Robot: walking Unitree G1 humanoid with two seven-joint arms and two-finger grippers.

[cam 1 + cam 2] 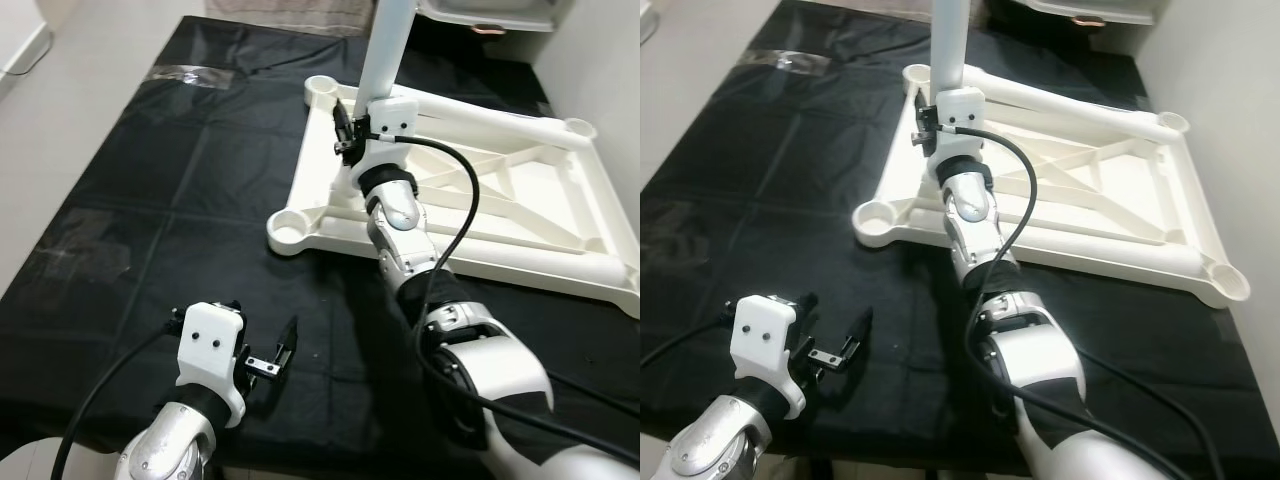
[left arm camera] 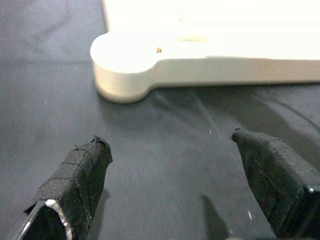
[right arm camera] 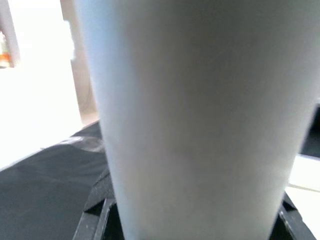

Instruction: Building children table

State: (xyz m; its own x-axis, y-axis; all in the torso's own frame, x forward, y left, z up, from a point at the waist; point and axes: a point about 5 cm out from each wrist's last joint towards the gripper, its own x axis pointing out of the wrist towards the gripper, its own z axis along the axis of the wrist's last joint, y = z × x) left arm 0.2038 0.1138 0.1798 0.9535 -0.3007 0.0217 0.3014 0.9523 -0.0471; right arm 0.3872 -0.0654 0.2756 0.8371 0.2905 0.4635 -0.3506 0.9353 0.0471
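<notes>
1. On black mat (image 1: 150,200): upturned white tabletop (image 1: 520,215), right up at mat's right edge.
2. Over tabletop's far-left corner: right gripper (image 1: 345,130) clamped on upright leg (image 1: 385,45).
3. Near tabletop's front-left socket (image 1: 290,232): left gripper (image 1: 262,362) spread wide, holding nothing, bare mat around.

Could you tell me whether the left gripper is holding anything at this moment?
No, the left gripper is open, its black fingers apart above the black cloth, short of the white table frame.

A white plastic children's table top (image 1: 520,215) is lying upside down on the black cloth, its ribbed underside and round corner sockets facing up, while a white cylindrical leg (image 1: 385,50) is held upright by the right gripper, near one far-corner socket.
</notes>
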